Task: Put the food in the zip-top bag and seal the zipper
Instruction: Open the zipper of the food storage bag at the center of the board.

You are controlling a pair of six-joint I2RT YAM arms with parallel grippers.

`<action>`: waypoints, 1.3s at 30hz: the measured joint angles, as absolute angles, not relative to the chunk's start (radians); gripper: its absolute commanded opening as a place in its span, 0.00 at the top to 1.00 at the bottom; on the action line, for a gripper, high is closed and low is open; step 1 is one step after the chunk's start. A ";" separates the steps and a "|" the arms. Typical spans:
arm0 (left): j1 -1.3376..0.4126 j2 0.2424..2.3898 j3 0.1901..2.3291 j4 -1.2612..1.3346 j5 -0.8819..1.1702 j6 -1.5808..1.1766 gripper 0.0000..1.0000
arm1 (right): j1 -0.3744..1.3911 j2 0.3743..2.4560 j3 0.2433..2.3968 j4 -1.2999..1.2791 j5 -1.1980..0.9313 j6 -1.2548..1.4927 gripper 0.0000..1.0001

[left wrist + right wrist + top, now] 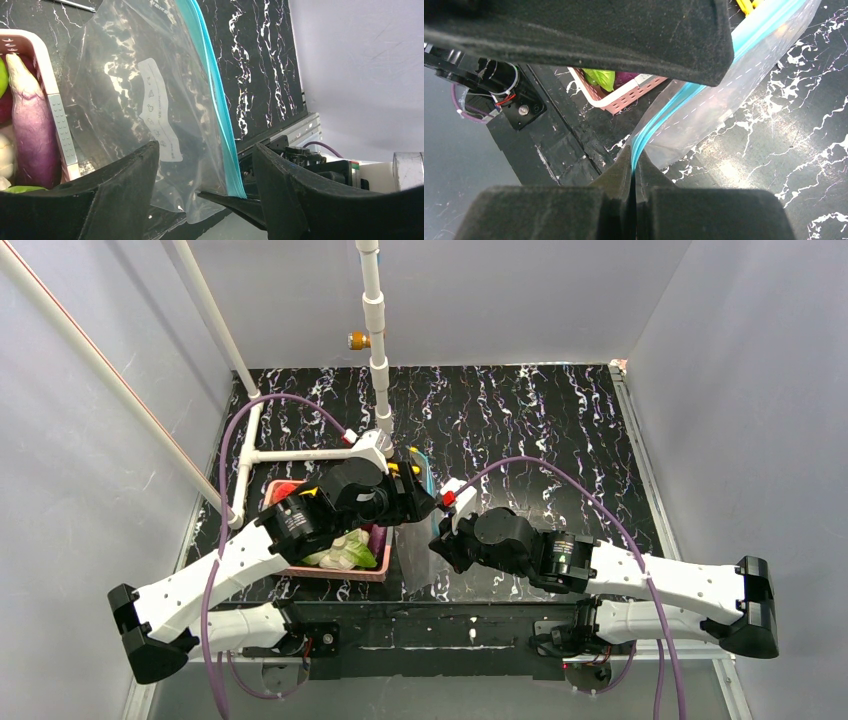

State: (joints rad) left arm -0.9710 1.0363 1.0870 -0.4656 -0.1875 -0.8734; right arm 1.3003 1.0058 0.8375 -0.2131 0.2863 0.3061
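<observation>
From above we look down on the black marbled table (540, 420); both wrist views, close in, share the clear plastic bag (115, 90).

Bright, even overhead light is filling the enclosure (120, 360). Glare is streaking the zip-top bag (115, 85). Wrist views are softening at close range.

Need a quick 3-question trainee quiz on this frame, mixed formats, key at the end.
1. True or false: the right gripper is shut on the zipper of the zip-top bag.
2. Where does the purple oblong food piece lie? A in the bag; B in the pink basket; C in the right gripper.
3. Fill in: the left gripper has its jaws ____, one on either side of the bag's zipper edge.
Key: 1 true; 2 B; 3 open.
</observation>
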 measured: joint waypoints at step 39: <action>-0.971 1.127 1.117 -0.510 -0.221 -0.859 0.55 | 1.304 1.025 0.858 -0.229 0.282 0.273 0.99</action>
